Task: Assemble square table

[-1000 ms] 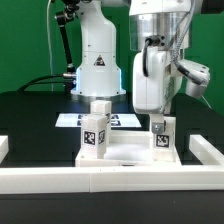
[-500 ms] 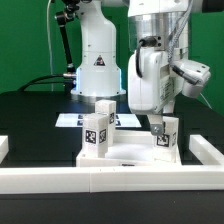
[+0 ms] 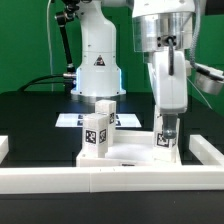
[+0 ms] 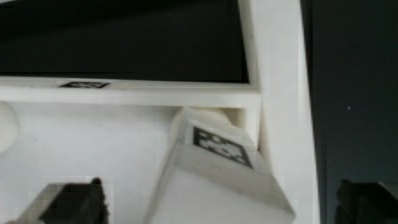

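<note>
Tabletop (image 3: 125, 152) is lying on the dark worktop (image 3: 35, 115), three legs standing on it; the fingers (image 3: 165, 125) are open around the far-corner leg (image 3: 165, 138).

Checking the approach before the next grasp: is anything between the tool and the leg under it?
Nothing visible. The tool sits directly over the leg on the tabletop; the other two legs stand off toward the exterior view's left.
</note>
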